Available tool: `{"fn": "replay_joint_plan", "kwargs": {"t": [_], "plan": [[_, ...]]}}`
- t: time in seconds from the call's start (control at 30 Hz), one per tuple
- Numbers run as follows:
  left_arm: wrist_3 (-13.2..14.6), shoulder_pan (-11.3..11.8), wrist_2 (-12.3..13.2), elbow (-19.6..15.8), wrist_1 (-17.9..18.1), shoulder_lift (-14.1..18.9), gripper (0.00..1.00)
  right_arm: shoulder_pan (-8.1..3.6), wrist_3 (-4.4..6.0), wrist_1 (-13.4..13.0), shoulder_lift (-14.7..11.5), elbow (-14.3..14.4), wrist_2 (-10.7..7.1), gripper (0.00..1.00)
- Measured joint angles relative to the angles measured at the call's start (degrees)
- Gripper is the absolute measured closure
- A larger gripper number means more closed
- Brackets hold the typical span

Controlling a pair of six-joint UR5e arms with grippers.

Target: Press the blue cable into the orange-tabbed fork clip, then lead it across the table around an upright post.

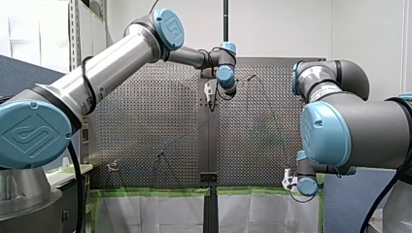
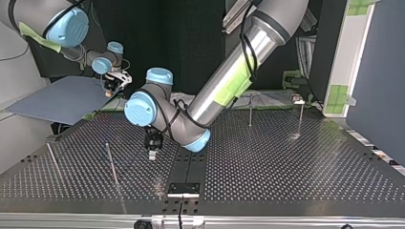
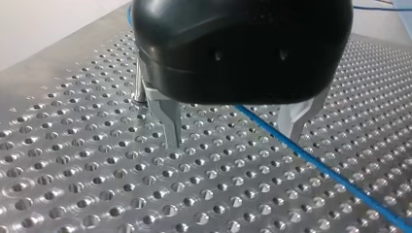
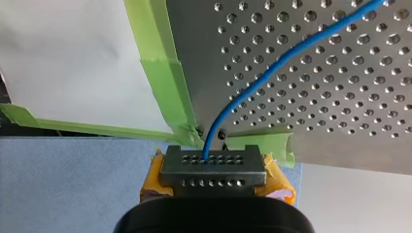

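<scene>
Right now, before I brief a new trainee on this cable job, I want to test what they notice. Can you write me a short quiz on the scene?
1. True or false: my left gripper is shut on the blue cable.
2. Which gripper holds the blue cable? A) my left gripper B) my right gripper C) neither
3. Fill in: in the right wrist view, the tape along the edge of the table is ____.
Key: 1 false: its fingers stand apart and the cable runs loose on the table beside one of them. 2 B. 3 green.
</scene>
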Motion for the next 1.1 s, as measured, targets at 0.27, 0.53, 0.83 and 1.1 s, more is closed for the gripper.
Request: {"fn": "replay_joint_plan", "kwargs": {"t": [0.27, 0.53, 0.83, 1.1], "plan": [[-4.99, -0.27, 0.51, -0.15, -0.49, 1.01, 0.02, -0.14, 0.06, 0.14, 0.02, -0.02, -0.65, 1.00], [-9.16, -0.22, 1.40, -3.50, 0.29, 4.64, 0.02, -0.27, 0.19, 0.22, 0.04, -0.03, -0.90, 1.00], [-9.58, -0.32, 5.14, -8.51, 3.40, 9.65, 0.02, -0.41, 0.44, 0.00, 0.04, -0.02, -1.03, 1.00], [-9.33, -1.22, 7.91, -12.70, 0.83, 13.86, 0.02, -0.53, 0.51, 0.04, 0.04, -0.03, -1.36, 1.00]]}}
